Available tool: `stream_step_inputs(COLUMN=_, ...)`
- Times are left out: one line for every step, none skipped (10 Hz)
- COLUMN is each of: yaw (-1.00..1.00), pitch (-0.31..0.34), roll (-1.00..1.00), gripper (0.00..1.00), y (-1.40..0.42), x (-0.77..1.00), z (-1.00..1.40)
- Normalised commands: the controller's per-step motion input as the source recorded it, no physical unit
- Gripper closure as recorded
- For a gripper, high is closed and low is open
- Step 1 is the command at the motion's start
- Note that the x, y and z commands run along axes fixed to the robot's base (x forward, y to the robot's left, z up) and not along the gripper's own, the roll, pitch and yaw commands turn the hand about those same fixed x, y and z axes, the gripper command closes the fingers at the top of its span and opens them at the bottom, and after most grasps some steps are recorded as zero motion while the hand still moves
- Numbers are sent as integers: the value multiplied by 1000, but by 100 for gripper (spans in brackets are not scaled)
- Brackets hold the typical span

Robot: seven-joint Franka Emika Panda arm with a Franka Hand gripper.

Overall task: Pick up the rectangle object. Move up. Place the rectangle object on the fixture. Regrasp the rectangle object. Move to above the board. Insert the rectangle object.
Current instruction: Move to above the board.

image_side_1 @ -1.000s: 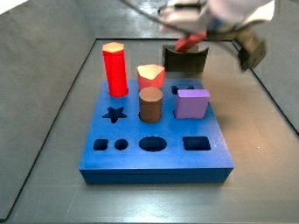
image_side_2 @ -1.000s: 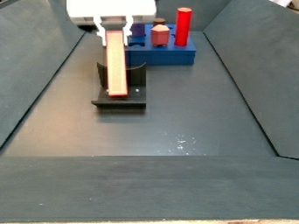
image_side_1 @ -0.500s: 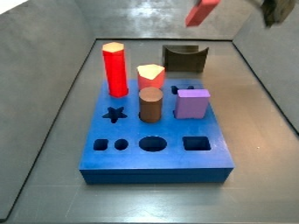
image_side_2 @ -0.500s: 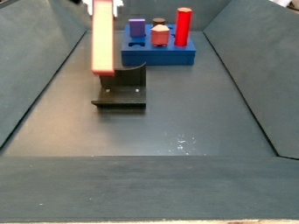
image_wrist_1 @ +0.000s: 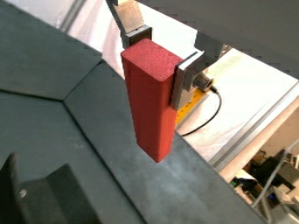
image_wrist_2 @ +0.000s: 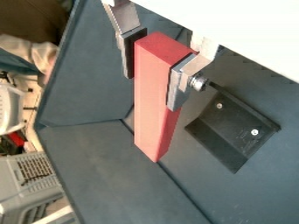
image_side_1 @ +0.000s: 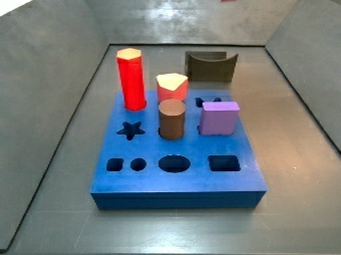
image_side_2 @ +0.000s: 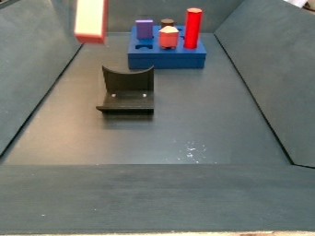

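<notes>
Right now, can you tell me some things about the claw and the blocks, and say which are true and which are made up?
1. The claw holds the rectangle object between its fingers. True.
2. The rectangle object lies on the fixture. False: it hangs in the air above the floor, and the fixture has nothing on it.
3. The purple cube sits on the board. True.
4. The red hexagonal post has fallen over. False: it stands upright on the board.
5. The board's square hole is filled. False: it is open.
</notes>
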Motion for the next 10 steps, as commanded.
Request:
stream_step_inputs(yaw=-72, pitch=144, roll=-73, gripper=100, y=25, x=-20, z=317)
stream_step_inputs(yaw=-175, pitch=99, roll=-1000, gripper=100, y=-1000, x=-723, z=254)
stream_step_inputs(yaw=-161, pitch=92, roll=-1000, gripper=100, y=-1000, x=-726, z=243)
stream_step_inputs(yaw=-156, pitch=86, roll=-1000, gripper=100, y=-1000, x=-755, z=256)
stream_step_inputs(yaw=-153, pitch=89, roll=-1000, gripper=100, y=-1000, x=-775, z=240)
stream_step_inputs(yaw=-149, pitch=97, roll=-1000, gripper=100, y=-1000, x=-776, z=240)
stream_step_inputs(yaw=-138, pitch=106, roll=-1000, gripper=100, y=-1000, x=-784, z=238)
stream_step_inputs(yaw=-131, pitch=109, roll=-1000, gripper=100, y=-1000, x=-796, z=241)
stream_step_inputs(yaw=-118, pitch=100, roll=-1000, gripper=100, y=-1000, x=-850, z=242)
stream_step_inputs(yaw=-110, pitch=95, roll=-1000, gripper=100, y=-812, x=-716, z=196)
